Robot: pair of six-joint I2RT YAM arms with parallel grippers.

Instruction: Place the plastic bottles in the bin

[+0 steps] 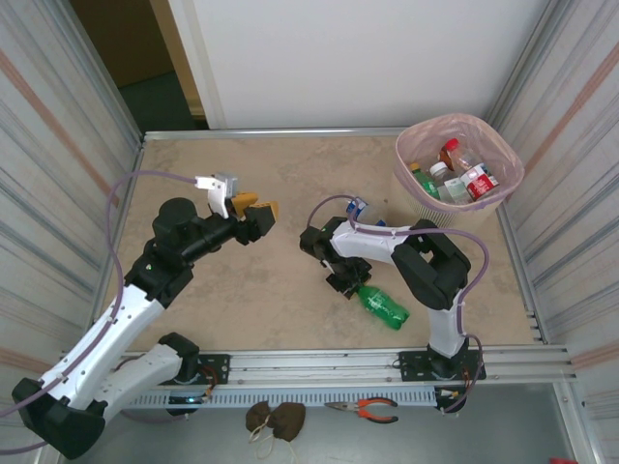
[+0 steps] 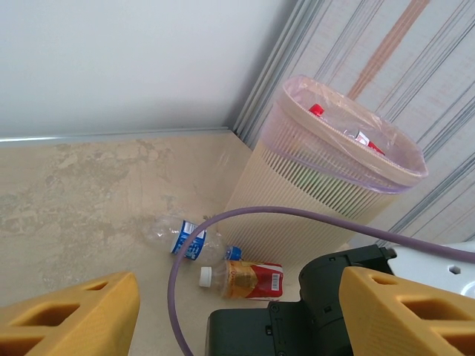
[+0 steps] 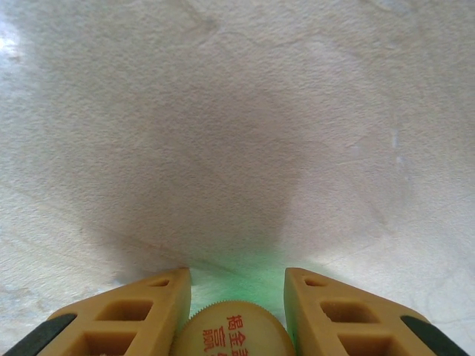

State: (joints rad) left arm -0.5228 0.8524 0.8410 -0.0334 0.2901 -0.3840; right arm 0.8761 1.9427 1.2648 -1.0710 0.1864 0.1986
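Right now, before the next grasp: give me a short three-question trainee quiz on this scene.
1. True or false: the left gripper is holding a bottle.
2. Multiple choice: the right gripper is shut on
A) the yellow cap of the green plastic bottle
B) the clear plastic bottle with a blue label
C) the amber plastic bottle with a red label and white cap
3. Short answer: where do the clear and amber bottles lie relative to the beige perforated plastic bin with the pink liner?

Key
1. False: its fingers are wide apart and empty.
2. A
3. Outside it, on the table beside its wall.
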